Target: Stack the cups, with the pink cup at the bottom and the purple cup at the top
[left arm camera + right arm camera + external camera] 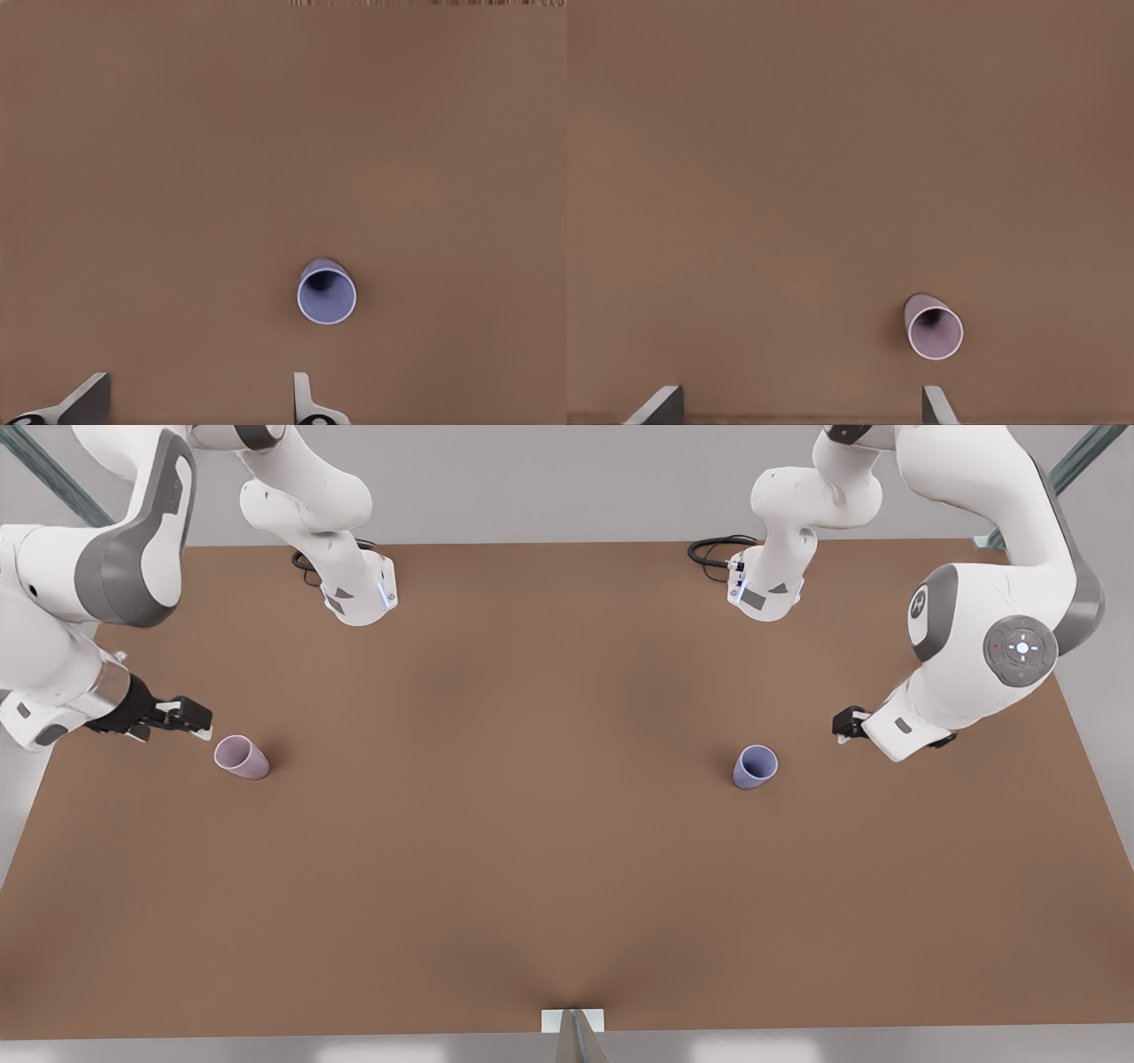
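Both matte tapered tumblers stand apart, untouched: lavender purple cup (755, 767) near the open left gripper (199, 398), pink cup (241, 757) near the spread right gripper (802, 405). Probably grasping comes next.

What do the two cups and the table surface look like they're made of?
The pink cup and the purple cup look like matte plastic or unglazed ceramic: flat even colour, no glare, thin rims; which one is open. The table looks like matte brown board or fibre mat: uniform, with no grain or reflection.
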{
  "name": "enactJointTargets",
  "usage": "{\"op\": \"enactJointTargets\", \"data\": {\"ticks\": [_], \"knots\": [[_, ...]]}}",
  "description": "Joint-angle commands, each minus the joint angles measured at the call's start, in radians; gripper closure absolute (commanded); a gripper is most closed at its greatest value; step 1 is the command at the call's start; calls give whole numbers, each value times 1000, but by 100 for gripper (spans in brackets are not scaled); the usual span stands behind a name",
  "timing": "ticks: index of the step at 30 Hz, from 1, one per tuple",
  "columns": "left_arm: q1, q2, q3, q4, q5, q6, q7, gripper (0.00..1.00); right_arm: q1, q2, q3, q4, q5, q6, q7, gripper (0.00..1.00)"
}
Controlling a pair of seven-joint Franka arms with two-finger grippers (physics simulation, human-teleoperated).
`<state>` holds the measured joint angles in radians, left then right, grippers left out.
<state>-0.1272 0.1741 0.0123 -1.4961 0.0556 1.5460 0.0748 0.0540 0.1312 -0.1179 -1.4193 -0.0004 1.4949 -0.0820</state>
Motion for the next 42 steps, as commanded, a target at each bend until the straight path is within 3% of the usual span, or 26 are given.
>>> {"op": "enactJointTargets", "data": {"ticks": [1,6,11,12,15,22,29,30,42], "knots": [[0,-1,0,0,1,13,13,0,0,-12,-2,-26,-3,82,-27,0],[0,8,0,0,-7,13,14,0,-14,-39,-20,-173,-4,125,-131,0],[0,22,2,-10,-22,39,13,0,24,-38,-178,-362,13,320,-324,0],[0,30,3,-10,-22,40,13,0,75,-31,-244,-384,17,358,-370,0],[0,41,8,-10,-22,48,14,0,76,5,-296,-418,23,436,-415,0],[0,59,9,-10,-28,57,14,0,9,25,-302,-662,68,769,-585,0],[0,73,9,-10,-28,63,14,0,-48,84,-302,-745,68,892,-670,0],[0,73,9,-10,-28,63,14,0,-46,100,-302,-750,68,898,-688,5],[0,82,9,-10,-28,69,16,0,-48,143,-302,-816,69,956,-688,16]]}}
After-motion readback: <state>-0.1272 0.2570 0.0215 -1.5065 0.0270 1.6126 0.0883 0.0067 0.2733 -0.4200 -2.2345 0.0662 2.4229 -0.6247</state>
